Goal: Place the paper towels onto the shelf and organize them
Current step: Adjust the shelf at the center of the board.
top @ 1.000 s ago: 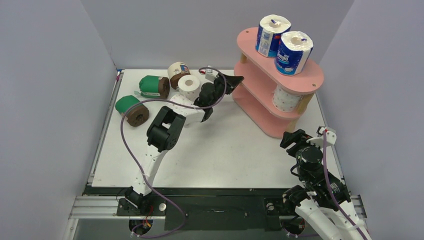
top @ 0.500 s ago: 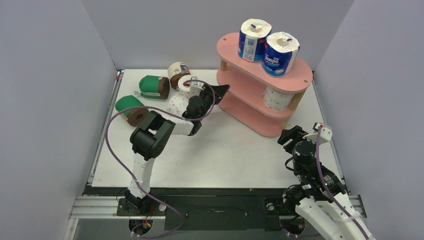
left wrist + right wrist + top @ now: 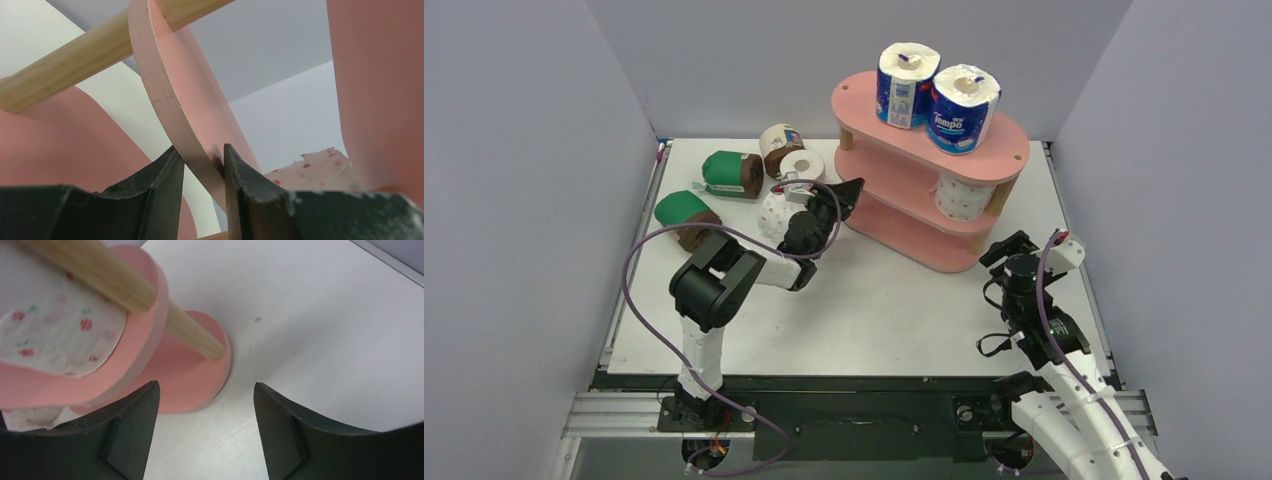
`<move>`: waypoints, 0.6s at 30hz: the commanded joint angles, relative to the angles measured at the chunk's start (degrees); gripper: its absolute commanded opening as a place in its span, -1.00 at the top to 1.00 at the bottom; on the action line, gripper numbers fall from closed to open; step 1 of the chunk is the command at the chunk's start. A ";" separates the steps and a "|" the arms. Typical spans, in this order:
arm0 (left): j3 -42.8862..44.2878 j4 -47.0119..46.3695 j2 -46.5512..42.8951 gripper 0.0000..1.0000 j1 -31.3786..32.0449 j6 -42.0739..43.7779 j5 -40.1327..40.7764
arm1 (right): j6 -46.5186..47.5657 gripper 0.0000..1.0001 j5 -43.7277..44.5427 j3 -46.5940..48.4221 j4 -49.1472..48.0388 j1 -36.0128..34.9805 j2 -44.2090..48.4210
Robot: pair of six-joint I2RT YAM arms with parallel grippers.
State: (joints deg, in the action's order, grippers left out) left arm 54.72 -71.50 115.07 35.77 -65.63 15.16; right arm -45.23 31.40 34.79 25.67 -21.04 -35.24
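— Where do the left jaws sit?
— Clamped on a board edge (image 3: 172, 112) at the 9 o'clock end of the shelf (image 3: 1009, 152). The right jaws gape wide, empty, near its 5 o'clock foot.
— And the shelf's load?
— Two blue-white rolls (image 3: 907, 72) stand on top, and one pink-dotted roll (image 3: 959, 198) on the middle tier.
— The rest?
— On the bench (image 3: 874, 310) at the shelf's 9 o'clock: two white rolls (image 3: 802, 165), two green-wrapped rolls (image 3: 732, 172) and a cream-wrapped roll (image 3: 780, 143).
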 commanded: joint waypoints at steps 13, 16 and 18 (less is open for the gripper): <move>-2.14 -5.87 -3.17 1.00 -0.03 5.30 2.08 | -2.91 -0.22 -11.93 -0.32 -16.96 14.27 -11.95; -2.31 -6.18 -2.74 1.00 0.19 5.13 1.41 | -3.31 -0.22 -11.85 0.28 -18.37 14.62 -14.84; -2.15 -6.31 -2.31 1.00 0.30 4.89 0.92 | -3.56 -0.21 -11.68 0.74 -19.05 15.12 -16.59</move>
State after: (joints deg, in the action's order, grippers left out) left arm 53.08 -72.99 114.52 36.32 -65.56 16.29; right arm -47.64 19.88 33.04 11.35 -6.87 -49.32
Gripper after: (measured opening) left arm 0.282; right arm 0.609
